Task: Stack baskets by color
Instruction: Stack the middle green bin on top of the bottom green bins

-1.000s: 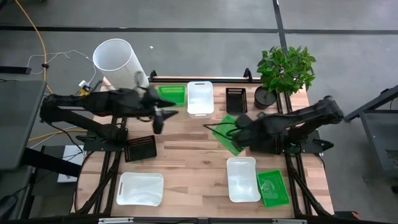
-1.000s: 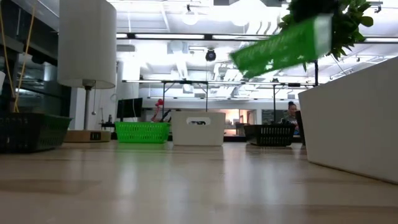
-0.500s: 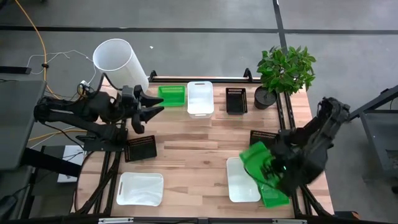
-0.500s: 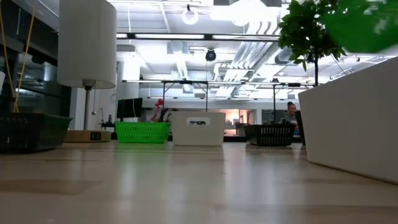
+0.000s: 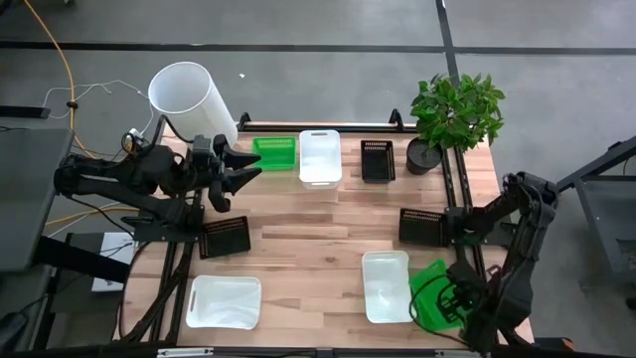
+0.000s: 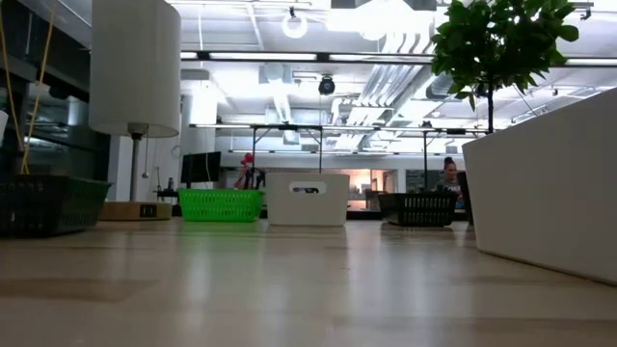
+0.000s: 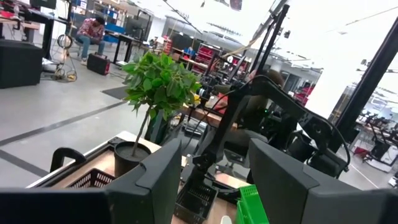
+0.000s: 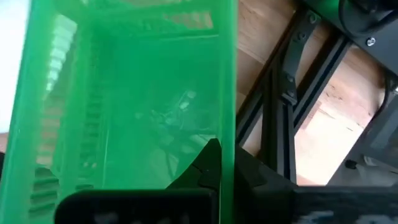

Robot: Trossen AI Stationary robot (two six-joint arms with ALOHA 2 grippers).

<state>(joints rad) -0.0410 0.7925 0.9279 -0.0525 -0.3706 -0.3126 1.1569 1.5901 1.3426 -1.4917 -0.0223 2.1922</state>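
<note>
My right gripper is at the table's near right corner, pointing down, shut on a green basket. This basket hangs over or in a second green one there; I cannot tell them apart. My left gripper stands open and level at the far left, holding nothing. At the far edge a green basket, a white basket and a black basket stand in a row. Two more black baskets and two white ones rest on the table. My right gripper pinches the green basket's side wall at its rim, on the side toward the table's right edge. One finger is inside the basket and the other outside. The fingers come from above, pointing down. The basket sits level, open side up.
A potted plant stands at the far right corner and a tall white cylinder at the far left. The table's middle is bare wood. The white basket fills the low view's right side.
My right gripper has swung from the table's middle toward the near right corner and sunk, carrying the green basket, which has turned about and levelled out from a tilt. My left gripper has drawn back toward the table's left edge, tipped up to level, then kept still.
</note>
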